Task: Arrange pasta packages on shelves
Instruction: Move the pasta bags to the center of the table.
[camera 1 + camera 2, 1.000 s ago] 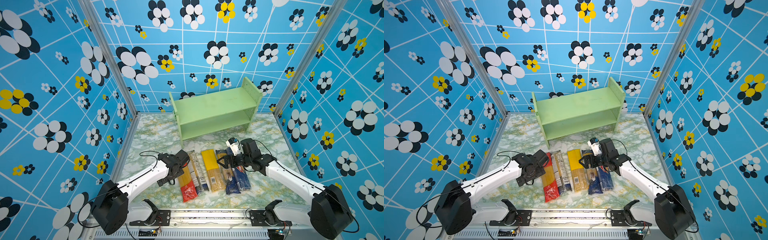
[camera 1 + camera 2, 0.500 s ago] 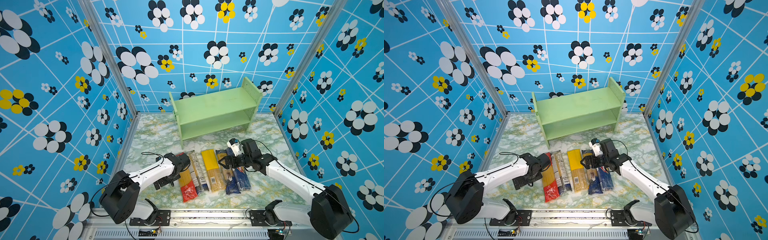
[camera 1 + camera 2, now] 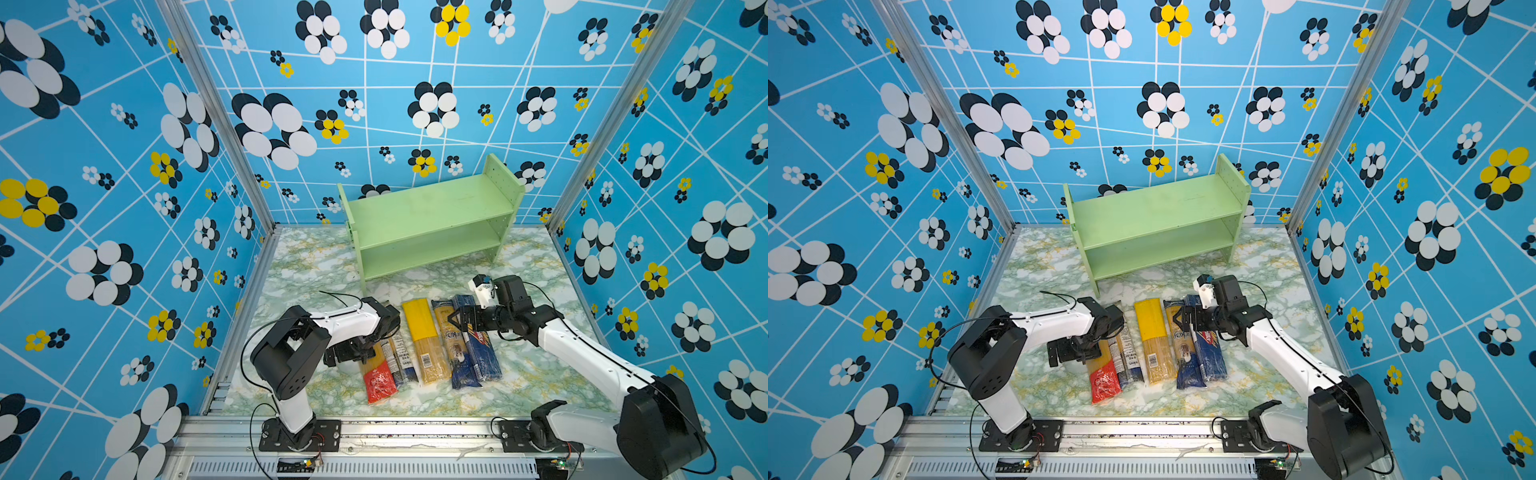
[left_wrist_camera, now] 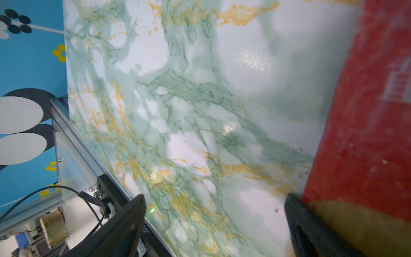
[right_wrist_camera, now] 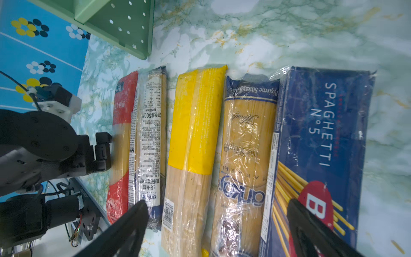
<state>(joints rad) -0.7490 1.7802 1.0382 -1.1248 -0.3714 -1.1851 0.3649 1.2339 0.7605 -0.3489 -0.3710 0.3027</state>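
Packs: five are laid side by side on counter [image 3: 316, 266], ends toward shelf [image 3: 428, 216]; none shelved yet.
Left end effector [image 4: 214, 200]: released, one finger set against red pack [image 4: 367, 111] edge.
Right end effector [image 5: 216, 204]: released wide, held over brown pack [image 3: 451, 345] and blue pack [image 3: 482, 353], probably for a pick.

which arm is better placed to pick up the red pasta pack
Left. The left fingers sit open just beside the red pack. The right fingers hover open at the row's other end, over the Barilla pack.

dark blue pack [image 5: 322, 138], SPAGHETTI N°5
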